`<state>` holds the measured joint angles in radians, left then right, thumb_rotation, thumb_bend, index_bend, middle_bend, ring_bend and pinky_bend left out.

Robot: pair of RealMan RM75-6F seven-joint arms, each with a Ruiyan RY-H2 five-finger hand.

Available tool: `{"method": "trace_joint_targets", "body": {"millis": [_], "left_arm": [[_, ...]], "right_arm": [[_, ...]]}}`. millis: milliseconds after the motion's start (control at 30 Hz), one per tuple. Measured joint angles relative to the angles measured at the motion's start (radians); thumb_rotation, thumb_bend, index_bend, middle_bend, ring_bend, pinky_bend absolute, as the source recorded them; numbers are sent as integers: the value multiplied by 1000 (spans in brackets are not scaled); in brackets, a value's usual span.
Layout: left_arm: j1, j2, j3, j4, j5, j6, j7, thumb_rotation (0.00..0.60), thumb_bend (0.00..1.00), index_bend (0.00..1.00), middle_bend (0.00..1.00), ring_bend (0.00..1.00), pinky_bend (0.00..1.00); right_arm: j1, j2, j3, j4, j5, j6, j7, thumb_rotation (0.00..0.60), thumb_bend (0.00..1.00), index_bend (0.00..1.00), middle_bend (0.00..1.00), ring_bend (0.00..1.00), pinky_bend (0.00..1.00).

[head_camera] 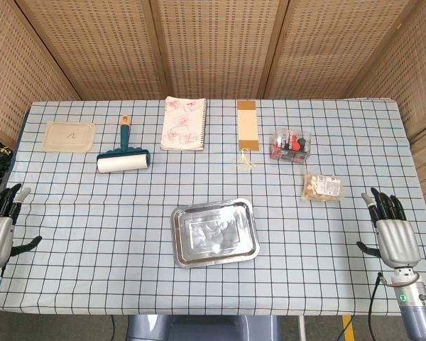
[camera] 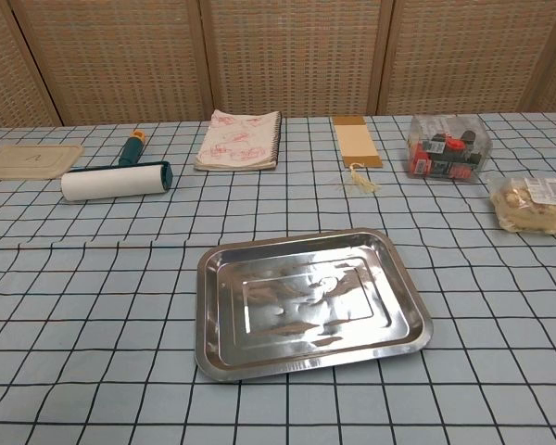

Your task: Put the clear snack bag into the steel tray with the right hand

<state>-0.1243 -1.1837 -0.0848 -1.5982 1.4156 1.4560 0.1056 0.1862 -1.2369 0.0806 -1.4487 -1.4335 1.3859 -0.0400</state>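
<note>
Clear snack bag (head_camera: 321, 187): flat on the checked tablecloth (head_camera: 92, 227), right of the steel tray (head_camera: 214, 232) and apart from it, just in front of the clear box (head_camera: 291, 145); steel tray: near the front centre, nothing in it. Right hand (head_camera: 392, 231): at the table's right edge, fingers spread, holding nothing, near the bag without touching; left hand (head_camera: 1, 226): at the left edge, likewise spread and unladen. Far row, left to right: beige lid (head_camera: 69, 135); lint roller (head_camera: 123, 153); spiral notebook (head_camera: 184, 123); tasselled bookmark (head_camera: 248, 126).

Along the table's far edge lie a lid (head_camera: 69, 135), lint roller (head_camera: 123, 160), notebook (head_camera: 184, 123), bookmark (head_camera: 248, 125) and clear box (head_camera: 292, 144) of small items.
</note>
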Motion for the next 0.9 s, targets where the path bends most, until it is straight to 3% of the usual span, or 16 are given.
{"method": "trace_joint_targets", "body": {"millis": [667, 900], "left_arm": [[12, 9, 0, -2, 13, 28, -18, 600, 154, 0, 0, 0, 0], [15, 7, 0, -9, 16, 38, -1, 600, 167, 0, 0, 0, 0]], "right_arm": [[9, -3, 8, -16, 6, -24, -10, 600, 140, 37, 0, 0, 0], [58, 7, 32, -39, 22, -91, -31, 600, 141, 37, 0, 0, 0]]}}
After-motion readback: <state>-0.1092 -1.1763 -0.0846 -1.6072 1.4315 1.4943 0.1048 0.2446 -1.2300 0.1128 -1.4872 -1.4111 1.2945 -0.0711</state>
